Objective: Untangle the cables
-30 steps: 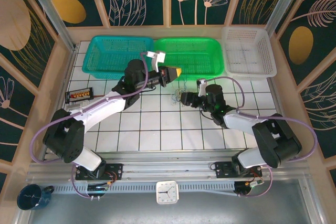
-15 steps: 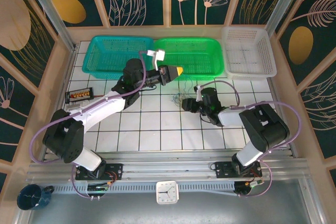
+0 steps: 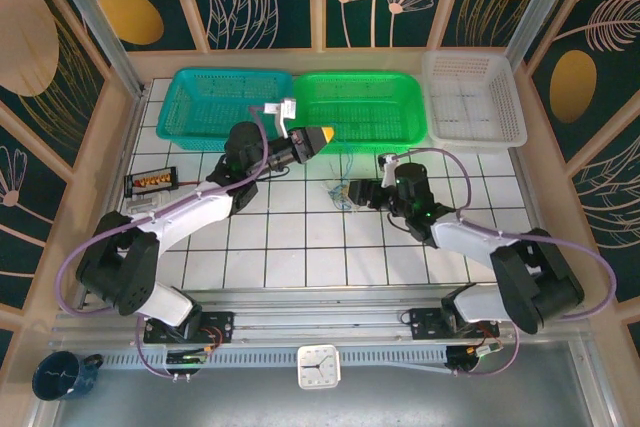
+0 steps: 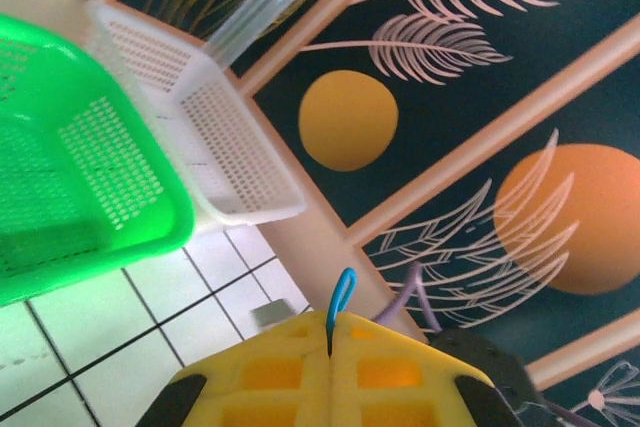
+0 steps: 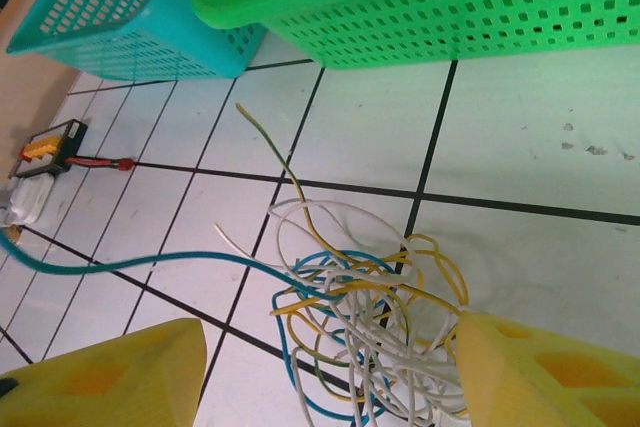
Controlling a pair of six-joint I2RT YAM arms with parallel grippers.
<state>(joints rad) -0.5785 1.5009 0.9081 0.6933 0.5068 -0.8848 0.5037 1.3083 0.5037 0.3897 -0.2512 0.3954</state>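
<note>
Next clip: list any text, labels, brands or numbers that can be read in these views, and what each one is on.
No readable words, labels, brands or signs.
Clock on the near rail: dial markings too small to read.
Small black holder at the table's left edge: no legible marking, too small to tell.

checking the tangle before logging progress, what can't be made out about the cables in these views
- Left wrist: the blue cable pokes from the shut left jaws; its run behind them is hidden by the jaws.
- Right wrist: the clump between the open right jaws is cut off by the bottom edge.
- Top external: the clump is too small to count strands.
</note>
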